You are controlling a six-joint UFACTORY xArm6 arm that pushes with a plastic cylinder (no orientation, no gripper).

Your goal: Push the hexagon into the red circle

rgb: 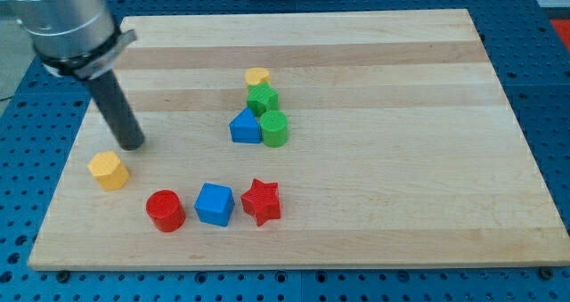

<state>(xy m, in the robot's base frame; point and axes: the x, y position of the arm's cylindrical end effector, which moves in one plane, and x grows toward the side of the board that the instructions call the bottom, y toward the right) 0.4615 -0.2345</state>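
A yellow hexagon block [109,170] lies near the board's left edge. A red circle block [166,210] lies to its lower right, a short gap apart. My tip [131,145] is on the board just above and to the right of the hexagon, close to it but apart; the dark rod rises from it to the view's upper left.
A blue cube [215,204] and a red star [262,201] lie in a row right of the red circle. At mid-board a yellow block [257,77], a green block [263,98], a blue triangle [244,126] and a green cylinder [274,129] cluster together. The wooden board [401,159] sits on a blue pegboard.
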